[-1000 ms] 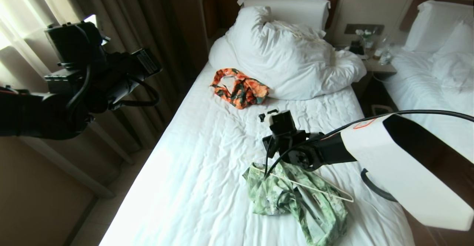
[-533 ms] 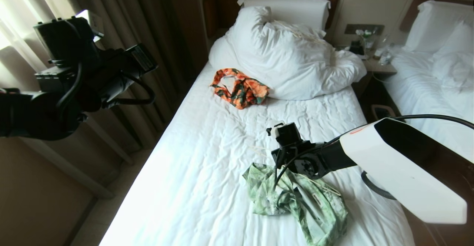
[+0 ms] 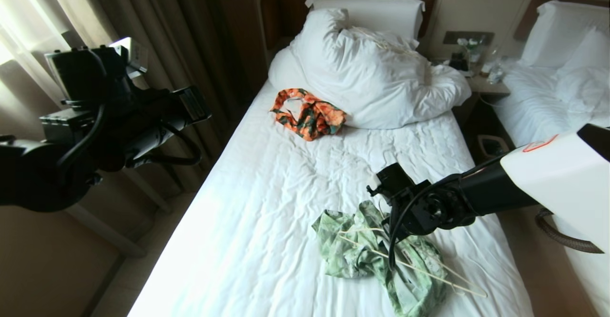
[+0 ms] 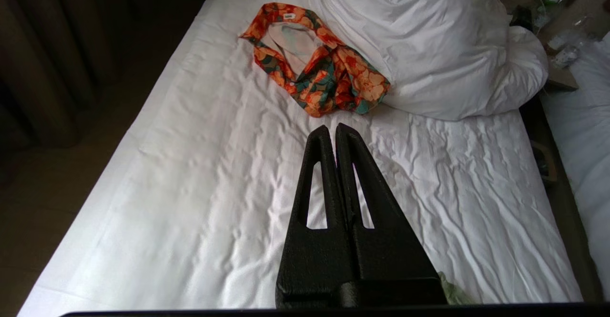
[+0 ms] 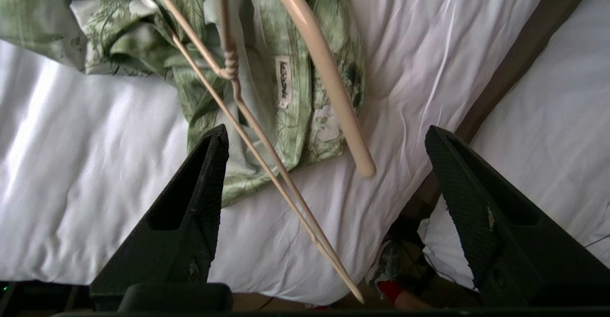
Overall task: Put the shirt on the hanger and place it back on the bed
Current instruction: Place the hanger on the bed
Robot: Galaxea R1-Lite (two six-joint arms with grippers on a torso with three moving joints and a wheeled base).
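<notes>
Two garments lie on the bed [image 3: 267, 202] in the head view: the crumpled shirt [image 3: 381, 255] under the hanger [image 3: 414, 267], an orange floral one [image 3: 310, 113] beside the heaped duvet. Left wrist view: left end effector [image 4: 332, 133] pressed together. Right wrist view: right end effector [image 5: 324, 138] spread apart above the hanger; the shirt's label is unreadable.

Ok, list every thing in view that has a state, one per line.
shirt: crumpled on the bed, not hung.
hanger: lying loose across the shirt, not held.
right pincer: open, above the hanger and shirt.
left pincer: shut, empty, raised over the bed's left side.
orange garment: bunched against the heaped duvet.
</notes>
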